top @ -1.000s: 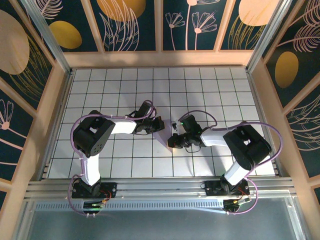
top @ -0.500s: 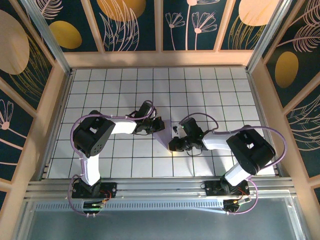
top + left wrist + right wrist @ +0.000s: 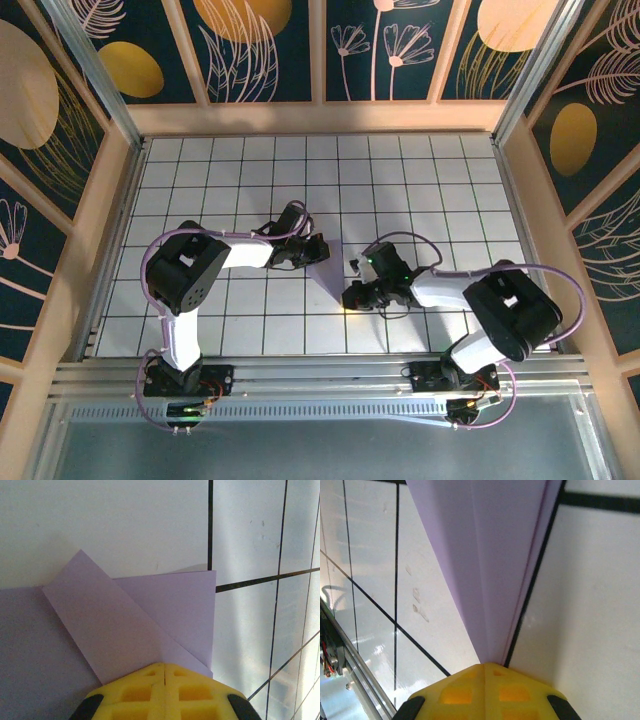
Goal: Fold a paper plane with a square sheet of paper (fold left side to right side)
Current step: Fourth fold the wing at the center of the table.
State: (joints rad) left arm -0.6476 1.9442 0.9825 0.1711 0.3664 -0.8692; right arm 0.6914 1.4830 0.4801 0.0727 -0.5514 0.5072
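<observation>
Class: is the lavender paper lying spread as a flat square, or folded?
Folded. The lavender paper shows overlapping flaps with diagonal edges, tapering to a point in the right wrist view.

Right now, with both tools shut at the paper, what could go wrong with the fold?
1. The right tool sits at the narrow point of the paper. A sideways slip could crumple that point.
2. The left tool sits at the foot of a slanted flap. Pressing there may set a crooked crease.
3. Both tools are at the same thin sheet. If they pull apart, it might wrinkle or tear.
</observation>
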